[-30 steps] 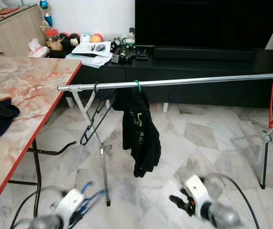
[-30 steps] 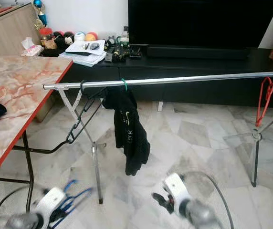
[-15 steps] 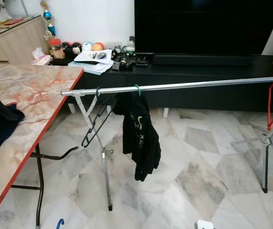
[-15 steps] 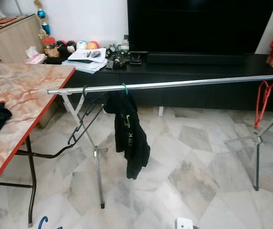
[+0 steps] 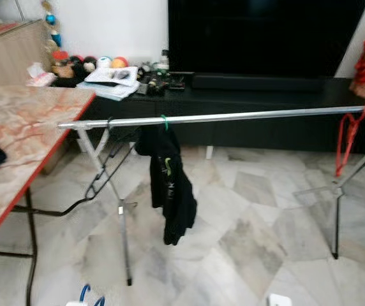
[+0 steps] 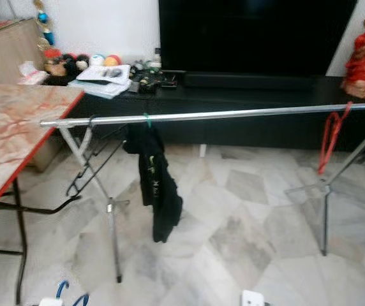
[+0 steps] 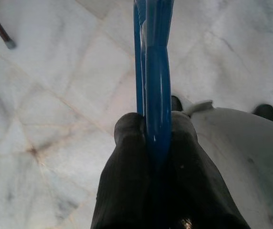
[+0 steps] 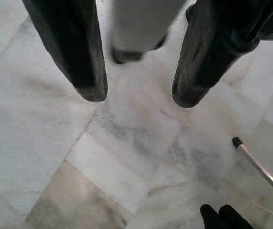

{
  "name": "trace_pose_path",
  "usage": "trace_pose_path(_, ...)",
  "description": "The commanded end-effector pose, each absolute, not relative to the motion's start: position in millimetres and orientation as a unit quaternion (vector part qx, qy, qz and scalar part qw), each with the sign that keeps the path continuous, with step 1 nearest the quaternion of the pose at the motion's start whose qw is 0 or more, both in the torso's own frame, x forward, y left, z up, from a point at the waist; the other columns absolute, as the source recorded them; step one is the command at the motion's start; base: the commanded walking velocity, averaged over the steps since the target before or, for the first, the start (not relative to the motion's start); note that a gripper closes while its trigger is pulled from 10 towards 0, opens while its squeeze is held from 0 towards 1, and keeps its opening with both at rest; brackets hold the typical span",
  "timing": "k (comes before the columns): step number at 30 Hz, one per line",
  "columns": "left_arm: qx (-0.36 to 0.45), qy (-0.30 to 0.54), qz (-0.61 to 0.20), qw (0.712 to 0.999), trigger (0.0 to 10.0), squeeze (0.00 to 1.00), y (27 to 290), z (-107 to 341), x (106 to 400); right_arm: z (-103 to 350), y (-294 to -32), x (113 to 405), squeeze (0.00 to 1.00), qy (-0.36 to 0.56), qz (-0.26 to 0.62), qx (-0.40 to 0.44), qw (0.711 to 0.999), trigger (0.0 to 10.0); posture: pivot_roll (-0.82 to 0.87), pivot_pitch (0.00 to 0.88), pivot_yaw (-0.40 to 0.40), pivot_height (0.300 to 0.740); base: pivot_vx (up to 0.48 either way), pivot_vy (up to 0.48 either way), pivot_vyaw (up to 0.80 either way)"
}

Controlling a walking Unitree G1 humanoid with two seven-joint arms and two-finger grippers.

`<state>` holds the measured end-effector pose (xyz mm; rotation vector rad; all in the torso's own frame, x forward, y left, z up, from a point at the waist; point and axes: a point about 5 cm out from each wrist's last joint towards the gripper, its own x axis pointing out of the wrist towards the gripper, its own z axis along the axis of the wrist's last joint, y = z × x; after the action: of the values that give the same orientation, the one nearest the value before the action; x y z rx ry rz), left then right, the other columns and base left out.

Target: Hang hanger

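My left gripper (image 7: 158, 138) is pinched on the blue hanger (image 7: 154, 71), both fingers (image 7: 127, 157) pressed against its thin bar, low by my side over the floor (image 7: 55, 95); the blue hook also peeks up at the bottom edge of the left eye view. I judge the hanger light and stiff, smooth plastic that could swivel or slip in a two-finger pinch, so the hold wants to stay on a straight run of bar, leaving the hook free for the rail. My right gripper (image 8: 139, 93) hangs with its fingers well apart, holding nothing, above the marble.

Ahead, the rail (image 5: 246, 116) runs across on its folding legs. Near its left end, beside the table (image 5: 23, 127) edge, hang a black hanger (image 5: 103, 166) and a black garment (image 5: 168, 185) on a green hook. A red hanger (image 5: 343, 143) hangs near the right end. Between garment and red hanger the rail is bare, the likeliest place to hook mine
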<state>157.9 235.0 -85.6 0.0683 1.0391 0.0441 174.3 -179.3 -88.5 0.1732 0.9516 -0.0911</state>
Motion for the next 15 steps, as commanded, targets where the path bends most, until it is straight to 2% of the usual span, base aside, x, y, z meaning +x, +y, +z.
trace_pose_path(1, 0.034, 0.507, 0.018, 0.861, 10.0, 0.00, 234.0, -88.9, 151.0, -89.5, -188.8, 169.8, 0.00, 0.461, -0.059, 0.077, 0.882, 10.0, -0.01, 0.045, 0.048, 0.740, 0.000, -0.428, 0.00)
trace_pose_path(8, 0.037, 0.517, 0.018, 0.855, 10.0, 0.00, 236.6, -91.4, 142.8, -90.2, -190.6, 167.9, 0.00, 0.462, -0.067, 0.083, 0.880, 10.0, -0.01, 0.049, 0.047, 0.740, 0.000, -0.429, 0.00)
trace_pose_path(15, 0.038, 0.511, 0.009, 0.859, 10.0, 0.00, 233.7, -90.4, 146.9, -89.2, -189.9, 170.4, 0.00, 0.460, -0.069, 0.088, 0.881, 10.0, -0.02, 0.050, 0.045, 0.740, 0.000, -0.428, 0.00)
